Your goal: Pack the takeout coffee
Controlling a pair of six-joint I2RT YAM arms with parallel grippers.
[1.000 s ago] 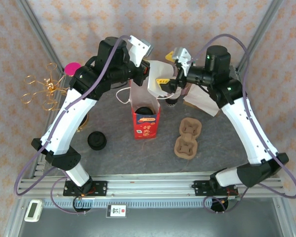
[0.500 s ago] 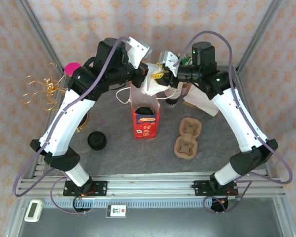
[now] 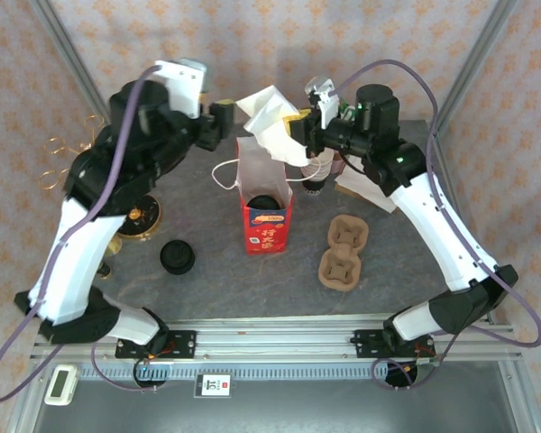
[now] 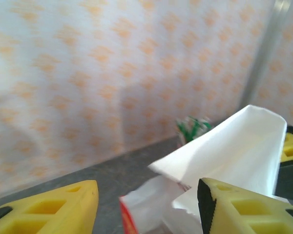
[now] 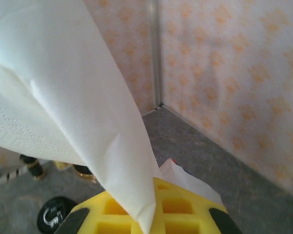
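**Napkin held over the open bag**

Your right claw [image 3: 299, 129] is clenched on a corner of the white paper napkin [image 3: 270, 122], which hangs just above the mouth of the red paper takeout bag [image 3: 267, 225] standing upright on the grey bench [image 3: 252, 280]. A black-lidded coffee cup [image 3: 263, 202] sits inside the bag. Your left claw [image 3: 225, 117] is released, gripping nothing, near the napkin. Expect the napkin to be light, limp and easily torn, so keep that corner pinch. The thin-walled bag will likely tip if nudged.
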